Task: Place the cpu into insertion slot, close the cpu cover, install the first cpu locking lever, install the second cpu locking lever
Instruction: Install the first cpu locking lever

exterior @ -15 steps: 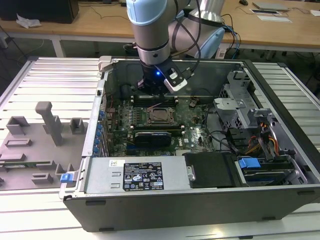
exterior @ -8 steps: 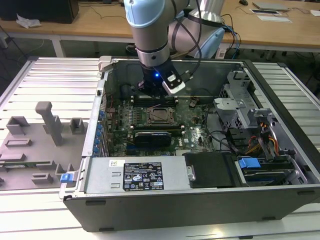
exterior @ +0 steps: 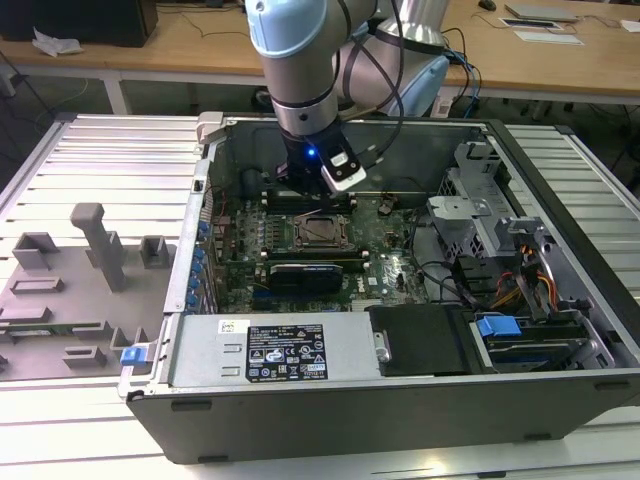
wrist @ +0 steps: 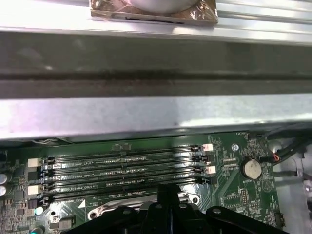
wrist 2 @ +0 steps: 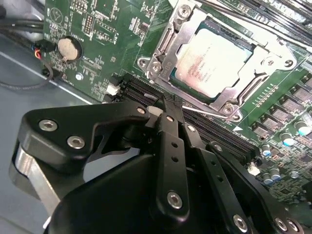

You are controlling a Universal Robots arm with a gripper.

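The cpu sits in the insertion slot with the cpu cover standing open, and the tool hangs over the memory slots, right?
No. In the second wrist view the cpu cover lies closed over the cpu; the tool does hang over the memory slots.

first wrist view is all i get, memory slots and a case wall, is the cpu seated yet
Observer: Yes, in the second wrist view the cpu lies flat with the cover down around it.
Operator: where's the pincer
Observer: Its tips are together, over the memory slots beside the cover's corner.
Operator: anything outside the case
Observer: Grey holders stand at the exterior view's left of it.
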